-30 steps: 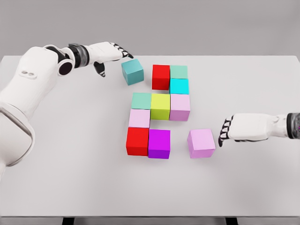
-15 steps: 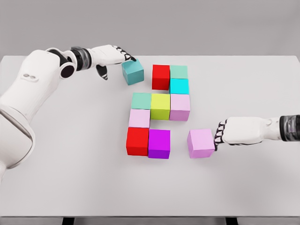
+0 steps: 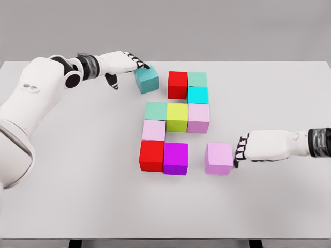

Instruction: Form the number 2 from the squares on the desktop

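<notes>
My left hand [image 3: 121,62] reaches across the white worktop [image 3: 77,196], fingertips [image 3: 140,64] touching the top left edge of a teal cube [image 3: 147,79], which sits turned at an angle, apart from the red cube [image 3: 177,84] to its right. My right hand [image 3: 258,146] lies low on the worktop, fingertips [image 3: 238,151] against the right face of a lilac cube [image 3: 219,158]. That cube stands just beside, not touching, the purple cube [image 3: 176,158]. 8 other cubes sit packed together in the middle.
</notes>
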Motion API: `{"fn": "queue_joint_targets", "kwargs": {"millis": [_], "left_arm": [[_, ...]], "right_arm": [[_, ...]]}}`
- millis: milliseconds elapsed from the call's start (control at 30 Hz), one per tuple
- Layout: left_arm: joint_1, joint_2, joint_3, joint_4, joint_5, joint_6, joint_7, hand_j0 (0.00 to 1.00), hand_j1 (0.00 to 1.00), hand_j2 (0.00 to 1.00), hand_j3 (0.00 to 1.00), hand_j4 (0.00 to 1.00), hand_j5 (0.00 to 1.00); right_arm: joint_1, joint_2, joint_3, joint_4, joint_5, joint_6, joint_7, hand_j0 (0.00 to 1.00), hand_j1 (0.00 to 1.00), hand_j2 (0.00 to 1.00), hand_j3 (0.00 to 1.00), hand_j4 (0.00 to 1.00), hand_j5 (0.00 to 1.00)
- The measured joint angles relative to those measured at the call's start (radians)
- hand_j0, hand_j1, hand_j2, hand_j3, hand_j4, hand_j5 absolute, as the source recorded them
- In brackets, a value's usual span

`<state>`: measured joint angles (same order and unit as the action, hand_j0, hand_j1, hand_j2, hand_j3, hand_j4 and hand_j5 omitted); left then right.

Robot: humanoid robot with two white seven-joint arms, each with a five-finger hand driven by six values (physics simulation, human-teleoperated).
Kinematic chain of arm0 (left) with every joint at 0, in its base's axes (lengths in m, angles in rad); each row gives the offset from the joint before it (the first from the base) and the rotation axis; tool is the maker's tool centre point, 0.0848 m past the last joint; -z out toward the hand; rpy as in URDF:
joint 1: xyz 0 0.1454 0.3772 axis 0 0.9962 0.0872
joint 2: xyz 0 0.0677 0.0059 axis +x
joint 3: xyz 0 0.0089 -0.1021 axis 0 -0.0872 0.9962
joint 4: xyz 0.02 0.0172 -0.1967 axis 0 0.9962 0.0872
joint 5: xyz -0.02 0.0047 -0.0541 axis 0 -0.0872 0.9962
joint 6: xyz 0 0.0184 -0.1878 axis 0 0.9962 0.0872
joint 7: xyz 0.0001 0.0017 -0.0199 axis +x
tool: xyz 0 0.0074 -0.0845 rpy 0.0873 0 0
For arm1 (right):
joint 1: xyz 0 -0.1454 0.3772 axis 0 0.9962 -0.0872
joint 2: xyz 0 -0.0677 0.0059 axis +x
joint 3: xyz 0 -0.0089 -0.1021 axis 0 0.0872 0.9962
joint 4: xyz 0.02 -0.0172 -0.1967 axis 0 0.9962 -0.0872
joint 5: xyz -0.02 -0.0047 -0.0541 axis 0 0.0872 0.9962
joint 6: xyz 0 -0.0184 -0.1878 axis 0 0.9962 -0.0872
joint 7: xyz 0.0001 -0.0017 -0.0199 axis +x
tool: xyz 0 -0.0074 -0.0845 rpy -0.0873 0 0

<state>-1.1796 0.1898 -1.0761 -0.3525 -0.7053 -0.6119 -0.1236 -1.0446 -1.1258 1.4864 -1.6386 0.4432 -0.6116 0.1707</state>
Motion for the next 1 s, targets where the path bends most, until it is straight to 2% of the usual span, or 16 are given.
{"fn": "queue_joint_targets", "kwargs": {"millis": [233, 633, 1000], "left_arm": [[-0.014, 0.003, 0.027, 0.016, -0.006, 0.000, 0.000, 1.00, 1.00, 1.00, 1.00, 1.00, 1.00], [-0.041, -0.080, 0.028, 0.070, -0.022, 0.000, -0.001, 1.00, 1.00, 1.00, 1.00, 1.00, 1.00], [-0.040, -0.101, 0.028, 0.075, -0.034, 0.000, -0.001, 1.00, 1.00, 1.00, 1.00, 1.00, 1.00]], "right_arm": [[0.000, 0.005, -0.003, 0.031, -0.001, 0.000, -0.001, 0.61, 0.61, 0.61, 0.61, 0.61, 0.61], [-0.002, 0.011, -0.006, 0.027, -0.007, 0.000, 0.000, 0.61, 0.61, 0.61, 0.61, 0.61, 0.61], [-0.002, 0.031, -0.007, 0.026, -0.006, 0.000, 0.002, 0.61, 0.61, 0.61, 0.61, 0.61, 0.61]]}}
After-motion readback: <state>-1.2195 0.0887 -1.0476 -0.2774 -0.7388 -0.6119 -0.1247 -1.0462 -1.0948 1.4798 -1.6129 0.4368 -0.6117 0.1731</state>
